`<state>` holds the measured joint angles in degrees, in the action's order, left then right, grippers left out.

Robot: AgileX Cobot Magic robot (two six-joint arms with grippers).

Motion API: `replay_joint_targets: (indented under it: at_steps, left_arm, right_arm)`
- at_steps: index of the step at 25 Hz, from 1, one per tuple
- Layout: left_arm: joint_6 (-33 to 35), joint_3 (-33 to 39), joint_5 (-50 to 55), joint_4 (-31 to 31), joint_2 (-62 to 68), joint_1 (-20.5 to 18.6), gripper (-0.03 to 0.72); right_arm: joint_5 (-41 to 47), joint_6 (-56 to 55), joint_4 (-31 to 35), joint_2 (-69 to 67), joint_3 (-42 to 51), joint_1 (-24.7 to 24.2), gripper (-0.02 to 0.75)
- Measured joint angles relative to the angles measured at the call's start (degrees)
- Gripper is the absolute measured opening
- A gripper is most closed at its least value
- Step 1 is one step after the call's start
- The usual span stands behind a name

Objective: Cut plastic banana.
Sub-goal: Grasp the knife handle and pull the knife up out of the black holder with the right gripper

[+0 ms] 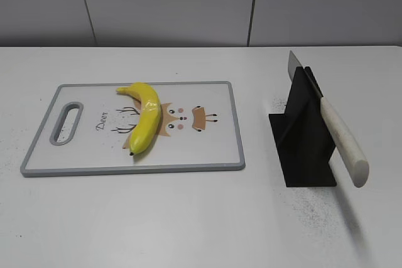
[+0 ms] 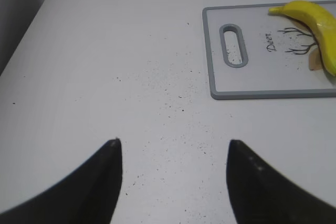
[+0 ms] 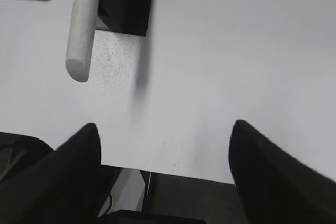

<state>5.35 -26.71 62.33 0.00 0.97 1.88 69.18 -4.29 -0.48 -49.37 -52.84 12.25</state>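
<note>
left gripper [image 2: 170, 153]: fingers spread wide, holding nothing, over bare bench near left edge | right gripper [image 3: 164, 135]: fingers wide apart, empty, over front edge | plastic banana [image 1: 144, 122]: on cutting board [image 1: 220, 164], left-centre of bench

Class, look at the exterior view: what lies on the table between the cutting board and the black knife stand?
Nothing. In the exterior view, only bare white table separates the cutting board from the black knife stand.
</note>
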Motion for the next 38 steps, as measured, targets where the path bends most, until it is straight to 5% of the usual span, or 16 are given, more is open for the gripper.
replay_joint_targets:
  at_steps: [9,27,38]
  left_arm:
    - [0.0,0.0,0.0,0.0,0.0,0.0,0.588]
    - [0.0,0.0,0.0,0.0,0.0,0.0,0.584]
    - [0.0,0.0,0.0,0.0,0.0,0.0,0.584]
  right_arm:
    - [-1.46,-2.54,0.88,-19.6,-5.11,7.84,0.572]
    - [-4.53,-6.61,3.91,-45.79,-14.92,8.32,0.51]
    - [-4.12,-12.0,5.49,-48.85,-14.92,8.32,0.349]
